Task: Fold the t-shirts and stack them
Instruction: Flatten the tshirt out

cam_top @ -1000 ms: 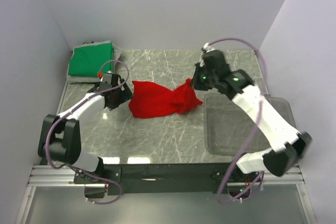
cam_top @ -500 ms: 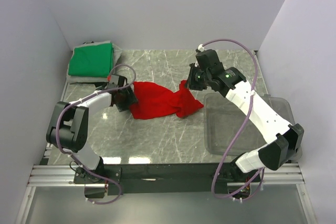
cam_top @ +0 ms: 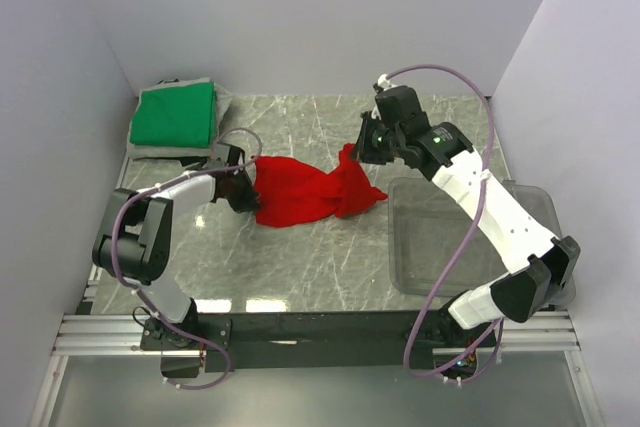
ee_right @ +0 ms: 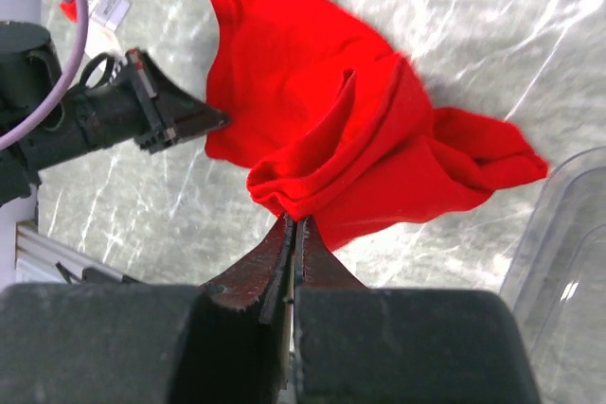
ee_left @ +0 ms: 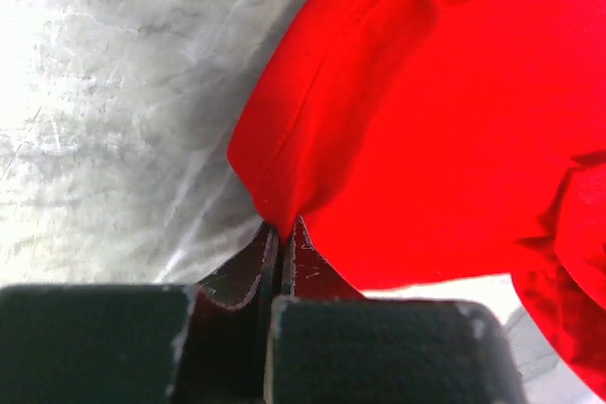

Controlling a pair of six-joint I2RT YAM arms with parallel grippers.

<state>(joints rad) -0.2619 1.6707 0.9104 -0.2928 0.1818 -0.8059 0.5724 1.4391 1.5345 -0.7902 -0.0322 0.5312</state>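
Not much readable text here. The only label-ish thing is a small white tag point(ee_right: 112, 11) next to the left arm in the right wrist view, and it's way too small to read. Both shirts are plain.

The red t-shirt point(cam_top: 300, 192) is bunched up around the middle of the marble tabletop point(cam_top: 300, 257). Its long axis runs roughly left to right. The left end lies low on the stone, and the right end is pulled up into a peak.

The left end effector point(ee_left: 280, 229) has its fingers pressed together on a corner of the hem at the shirt's left end. The right end effector point(ee_right: 294, 224) is doing the same on the opposite end, pinching a fold of red cloth, with the rest of the fabric draping down and away from it.

The green t-shirt point(cam_top: 175, 114) is folded into a neat rectangle in the far left corner, well apart from the red one, on top of something pale grey. The clear plastic bin point(cam_top: 430, 237) sits on the right side, just beside the red shirt's right end.
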